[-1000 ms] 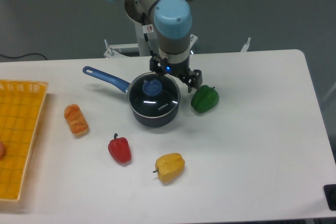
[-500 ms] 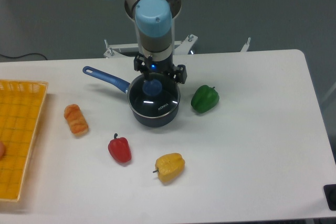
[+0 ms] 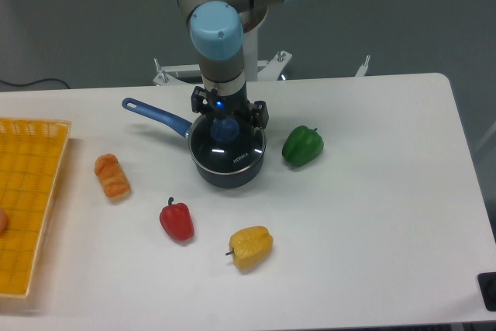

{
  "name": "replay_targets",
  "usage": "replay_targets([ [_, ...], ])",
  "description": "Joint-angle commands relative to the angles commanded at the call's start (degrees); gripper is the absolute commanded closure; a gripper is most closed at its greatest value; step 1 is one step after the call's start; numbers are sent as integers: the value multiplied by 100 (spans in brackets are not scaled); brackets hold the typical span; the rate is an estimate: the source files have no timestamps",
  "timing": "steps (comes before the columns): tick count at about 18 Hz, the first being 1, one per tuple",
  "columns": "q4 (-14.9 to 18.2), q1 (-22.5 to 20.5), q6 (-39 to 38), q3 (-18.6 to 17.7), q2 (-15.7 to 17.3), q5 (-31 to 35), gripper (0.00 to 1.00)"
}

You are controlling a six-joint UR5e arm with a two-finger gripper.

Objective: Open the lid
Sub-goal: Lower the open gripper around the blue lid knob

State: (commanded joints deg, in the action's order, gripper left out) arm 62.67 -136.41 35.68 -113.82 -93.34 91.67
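While the gripper [image 3: 226, 116] hangs directly over the blue knob [image 3: 225, 129], its fingers stand spread to either side, not closed on it. Below, the lid [image 3: 228, 147], a round pane of clear glass with a thin metal rim, sits flat on the dark blue saucepan [image 3: 228, 170], whose long handle [image 3: 156, 114] points left. Around it on the white desk [image 3: 372, 191] lie glossy green [image 3: 301, 146], red [image 3: 177, 220] and yellow [image 3: 250, 246] peppers, with an orange mesh basket [image 3: 27, 199] far left.
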Motion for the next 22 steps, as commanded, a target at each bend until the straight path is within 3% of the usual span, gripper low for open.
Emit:
replay_targets([
  [22,-9,132,-325,-53,-62,0,0],
])
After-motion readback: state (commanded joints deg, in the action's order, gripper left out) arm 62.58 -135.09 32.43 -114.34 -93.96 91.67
